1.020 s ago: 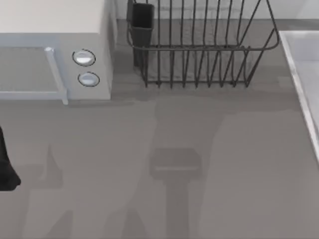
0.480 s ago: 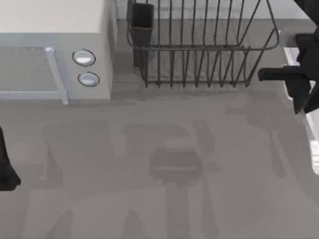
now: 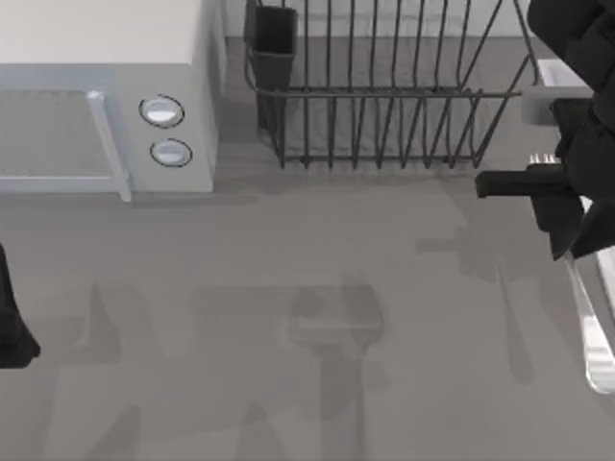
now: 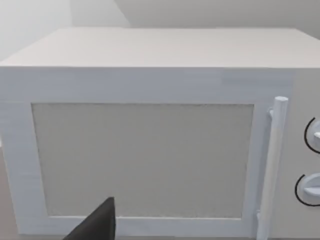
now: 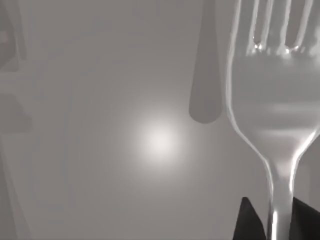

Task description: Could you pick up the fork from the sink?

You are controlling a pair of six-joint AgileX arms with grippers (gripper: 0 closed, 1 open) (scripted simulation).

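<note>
A: Silver metal, polished: the fork (image 5: pixel 272 125) is being carried by the right gripper (image 5: pixel 272 220), whose two dark fingertips (image 5: pixel 248 222) are pinching the narrow handle just below the head. Tines are pointing away from the fingertips.

B: Position, from above?

A: The fork (image 3: pixel 588 322) is hanging over the right edge of the table (image 3: pixel 288 288), its long handle trailing toward the near side and widening at the end; the tine tips are peeking out beside the right gripper (image 3: pixel 562 192). It is being held above the grey surface, casting a shadow there.

B: The sink?

A: The sink (image 3: pixel 562 75), pale with a raised rim, is sitting at the far right corner, mostly hidden under the black right arm. The fork is lying outside the part of the basin I can see.

B: Neighbouring items?

A: A dark wire dish rack (image 3: pixel 384 86) is standing just left of the sink, with a dark cup-like holder on its left end. A white microwave (image 3: pixel 106 115) is occupying the far left.

B: Left arm?

A: The left gripper (image 4: pixel 97 225) is sitting parked at the left edge, facing the microwave door; I cannot tell how its fingers are set.
</note>
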